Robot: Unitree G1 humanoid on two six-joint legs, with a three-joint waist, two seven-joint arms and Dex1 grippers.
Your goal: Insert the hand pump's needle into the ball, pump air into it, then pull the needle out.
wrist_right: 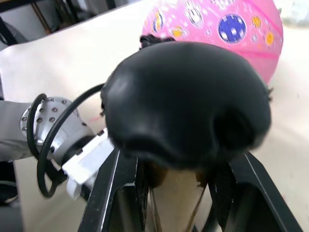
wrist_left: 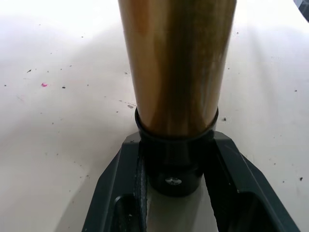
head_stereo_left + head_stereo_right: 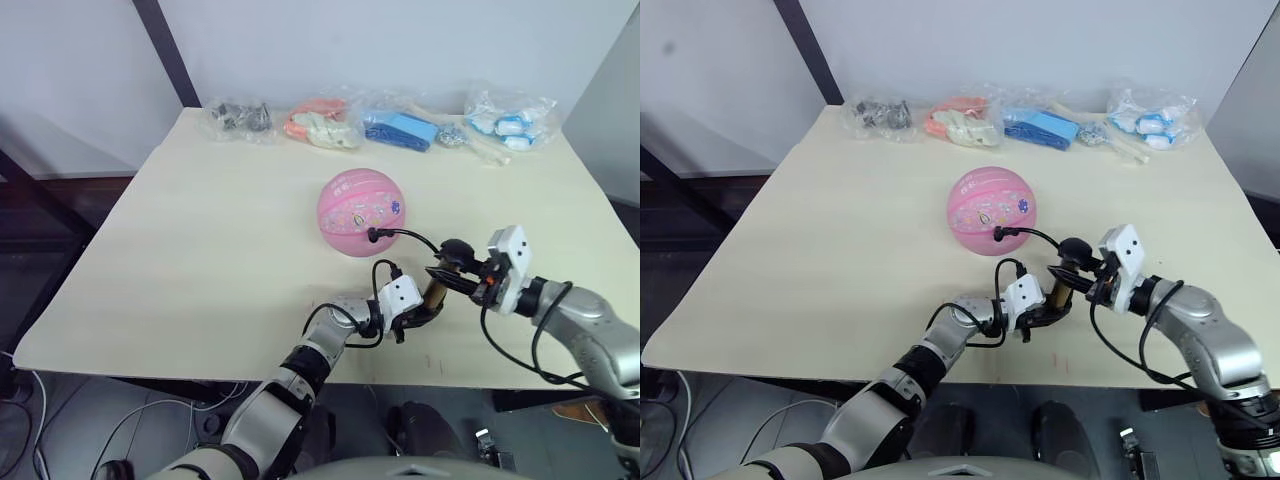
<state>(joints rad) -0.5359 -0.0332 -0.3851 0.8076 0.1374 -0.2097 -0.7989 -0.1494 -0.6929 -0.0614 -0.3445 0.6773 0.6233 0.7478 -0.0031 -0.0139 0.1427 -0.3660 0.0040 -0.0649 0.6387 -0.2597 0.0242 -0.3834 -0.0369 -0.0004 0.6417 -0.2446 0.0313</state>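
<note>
The pink ball (image 3: 360, 212) with cartoon stickers rests round on the table's middle. A thin black hose (image 3: 405, 236) runs from the hand pump (image 3: 433, 293) to a black fitting (image 3: 372, 236) pressed against the ball's near side; the needle's pin is hidden there. The bronze pump stands tilted in front of the ball. My left gripper (image 3: 420, 316) is shut on its black lower end (image 2: 174, 166). My right gripper (image 3: 452, 277) is shut just under the black T-handle (image 1: 186, 101), which covers the space between its fingers (image 1: 118, 193).
Several clear plastic bags of small items line the table's far edge (image 3: 238, 118) (image 3: 320, 124) (image 3: 400, 128) (image 3: 510, 120). The cream table (image 3: 200, 250) has its near edge just below my grippers. A dark frame post (image 3: 165, 45) stands at the back left.
</note>
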